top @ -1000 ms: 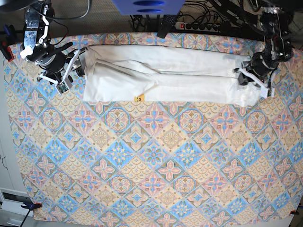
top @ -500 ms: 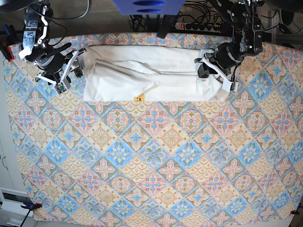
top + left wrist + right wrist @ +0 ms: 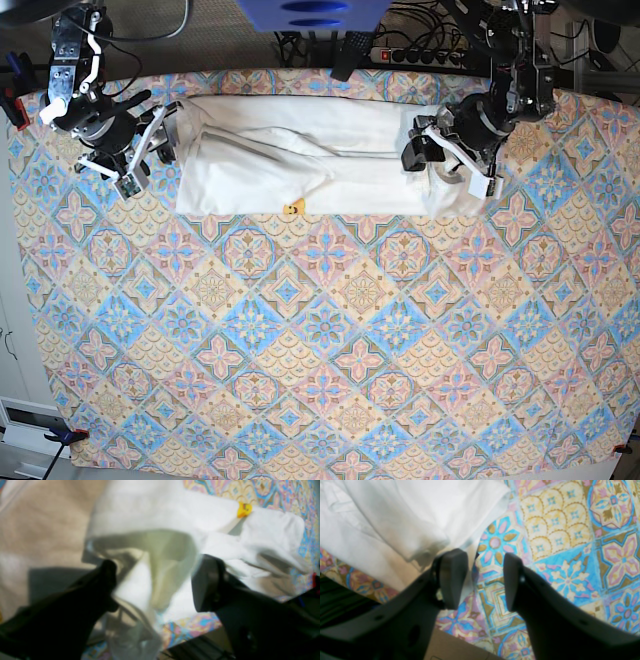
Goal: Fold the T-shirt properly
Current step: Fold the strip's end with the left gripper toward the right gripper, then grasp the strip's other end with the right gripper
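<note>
T-shirt (image 3: pixel 250 185), white, lies as a long folded strip along the robot-side edge of the tabletop (image 3: pixel 320 340), with its two ends inward from the side edges. The left pincer (image 3: pixel 157 585) is released, its jaws apart, with raised, wrinkled cloth standing between them at the shirt's left end. The right pincer (image 3: pixel 483 580) is also open, beside the other end; one finger is over or against the shirt's border, and the other is above the tile pattern. From the shirt to the edge opposite the robot, a wide stretch of this pattern gives room for moving. One small yellow-orange piece of print (image 3: pixel 293 207) shows at the shirt's outer long border; I cannot read any letters in it.
</note>
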`<state>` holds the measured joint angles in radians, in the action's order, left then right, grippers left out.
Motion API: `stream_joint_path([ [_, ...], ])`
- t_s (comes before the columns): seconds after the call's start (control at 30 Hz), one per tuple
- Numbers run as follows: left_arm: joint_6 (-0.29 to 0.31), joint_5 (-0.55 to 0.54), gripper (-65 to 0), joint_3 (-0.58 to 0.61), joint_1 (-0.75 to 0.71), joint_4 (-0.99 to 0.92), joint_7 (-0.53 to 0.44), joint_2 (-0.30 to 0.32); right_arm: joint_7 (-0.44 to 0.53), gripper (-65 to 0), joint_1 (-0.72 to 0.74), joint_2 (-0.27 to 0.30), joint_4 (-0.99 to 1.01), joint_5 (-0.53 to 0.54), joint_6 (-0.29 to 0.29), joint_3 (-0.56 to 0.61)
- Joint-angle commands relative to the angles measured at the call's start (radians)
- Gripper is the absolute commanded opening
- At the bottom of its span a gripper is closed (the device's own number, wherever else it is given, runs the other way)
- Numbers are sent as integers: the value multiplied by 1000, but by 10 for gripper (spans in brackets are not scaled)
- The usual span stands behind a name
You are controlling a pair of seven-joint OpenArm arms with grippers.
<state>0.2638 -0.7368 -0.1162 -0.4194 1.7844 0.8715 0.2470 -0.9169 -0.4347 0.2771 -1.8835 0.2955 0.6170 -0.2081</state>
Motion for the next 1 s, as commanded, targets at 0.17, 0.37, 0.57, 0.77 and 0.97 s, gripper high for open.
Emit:
stream_joint_path([
  [0.17, 9, -97, -226, -9, -11, 99, -19, 113, 19, -382, 3, 14, -20, 11, 2, -38],
  [0.37, 9, -60, -226, -72, -8, 28, -16, 122, 19, -382, 3, 14, -20, 11, 2, -38],
  [0.57, 9, -59, -226, -144, 9, -79, -16, 122, 6, -380, 1, 14, -18, 18, 2, -32],
  [0.77, 10, -59, -226, -170, 14, -119, -19, 125, -66, -347, 41, 14, 8, 136, 2, -37],
  [0.97, 10, -59, -226, -167, 14, -117, -18, 124, -143, -335, 172, 14, 91, 238, 2, -38],
])
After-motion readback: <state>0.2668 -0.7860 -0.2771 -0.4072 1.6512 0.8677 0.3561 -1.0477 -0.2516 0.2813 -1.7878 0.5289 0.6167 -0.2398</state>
